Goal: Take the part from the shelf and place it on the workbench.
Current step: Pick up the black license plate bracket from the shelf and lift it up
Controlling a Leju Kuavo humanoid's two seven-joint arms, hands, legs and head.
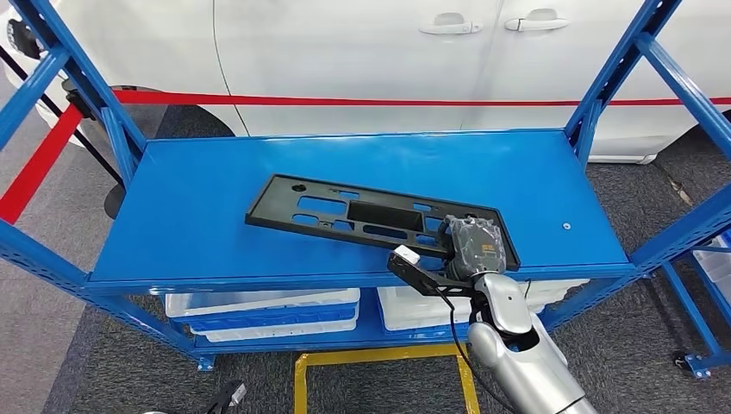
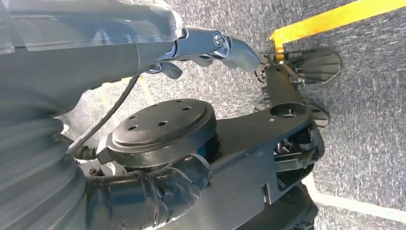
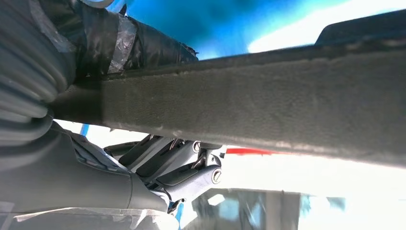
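On the blue shelf [image 1: 215,207] lies the flat black part [image 1: 345,211], slanting from far left to near right. At its near right end the right hand [image 1: 472,246] grips its edge, fingers [image 3: 186,167] curled around it.

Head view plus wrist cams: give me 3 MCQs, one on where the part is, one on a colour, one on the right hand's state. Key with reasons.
1. Where is the black part?
A. On the floor
B. On the top shelf board
C. In a white bin

2. What colour is the shelf?
A. Blue
B. Green
C. Grey

3. What is the right hand doing?
A. Hanging at the robot's side
B. Holding a white bin
C. Gripping the part's near right end

Key:
1 B: the black part lies flat on the shelf board, above the white bins.
2 A: board and posts are blue.
3 C: the right hand sits on the part's end; the right wrist view shows thumb and fingers on opposite sides of its edge.
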